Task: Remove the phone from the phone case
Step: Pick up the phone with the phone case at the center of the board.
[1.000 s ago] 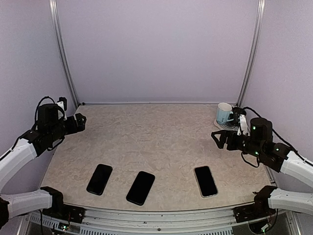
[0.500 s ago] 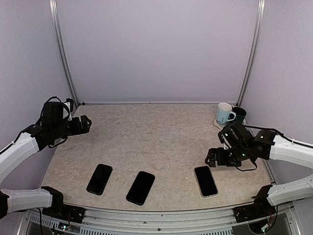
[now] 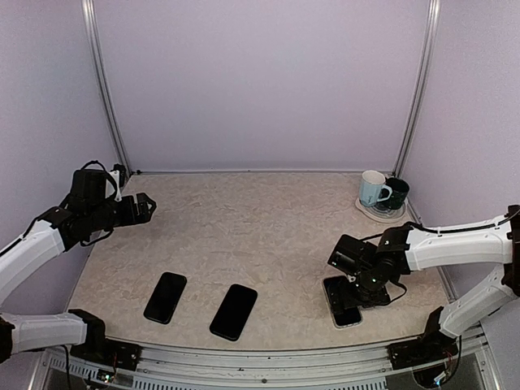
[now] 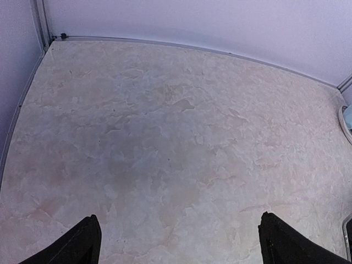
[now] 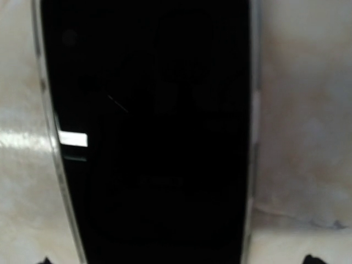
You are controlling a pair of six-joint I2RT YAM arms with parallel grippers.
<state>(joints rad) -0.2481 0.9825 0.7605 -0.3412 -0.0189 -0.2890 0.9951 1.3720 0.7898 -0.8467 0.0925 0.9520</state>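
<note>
Right hand (image 3: 356, 291): low over the phone (image 3: 348, 315), lower right of the top view, arm stretched in from the right edge. My hand covers part of the phone's right side; its near end shows below it. Phone lies flat on the table (image 3: 260, 219), screen up.

Right wrist view: black screen fills the frame's whole height but only a bit over half its width. A pale, thin rim runs down both long sides, which I take for the case (image 5: 253, 110); phone sits inside it. My fingertips (image 5: 311, 258) only just peek in at the two bottom corners, one outside each long edge. Jaws spread fully, wider than the phone, gripping nothing. Whether the tips touch the table, I cannot tell.

Left hand (image 3: 145, 204): raised above the table at middle left of the top view, well apart from everything. Its wrist view shows both fingers (image 4: 82, 245) far apart over bare table, nothing between them.

Also on the table: two dark phones (image 3: 165, 296) at lower left and lower centre, and two mugs (image 3: 372, 188) close together at upper right.
</note>
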